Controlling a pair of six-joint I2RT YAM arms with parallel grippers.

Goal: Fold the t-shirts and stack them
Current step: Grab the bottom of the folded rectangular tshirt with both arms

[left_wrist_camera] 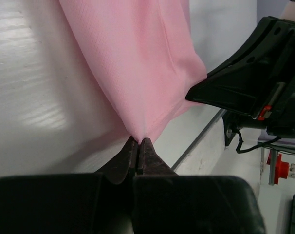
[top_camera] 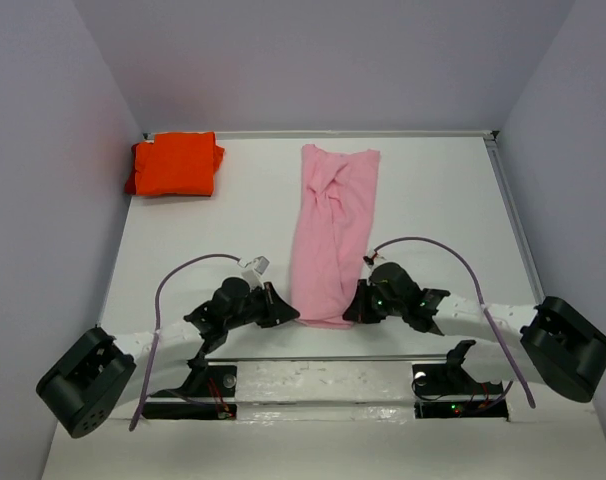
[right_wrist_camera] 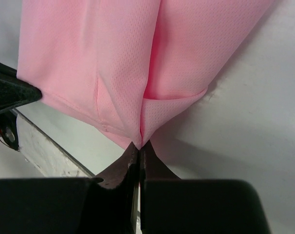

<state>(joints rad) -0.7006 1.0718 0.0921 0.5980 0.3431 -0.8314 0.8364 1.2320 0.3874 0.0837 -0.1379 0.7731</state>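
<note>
A light pink t-shirt [top_camera: 331, 232] lies as a long narrow strip down the middle of the white table, its near end between my two grippers. My left gripper [top_camera: 293, 316] is shut on that end's left corner; the left wrist view has its jaws pinched on the pink cloth [left_wrist_camera: 138, 63] at the gripper's tip [left_wrist_camera: 138, 141]. On the right corner my right gripper [top_camera: 349, 312] is shut too, and the right wrist view has pink cloth [right_wrist_camera: 113, 58] bunching into its closed tip [right_wrist_camera: 139, 145]. The orange t-shirt [top_camera: 175, 164] sits folded at the far left corner.
Grey walls close in the table [top_camera: 433, 210] on the left, back and right. The arm bases and cables [top_camera: 453, 380] sit along the near edge. In the left wrist view the right arm's black body [left_wrist_camera: 254, 83] is close beside the shirt end.
</note>
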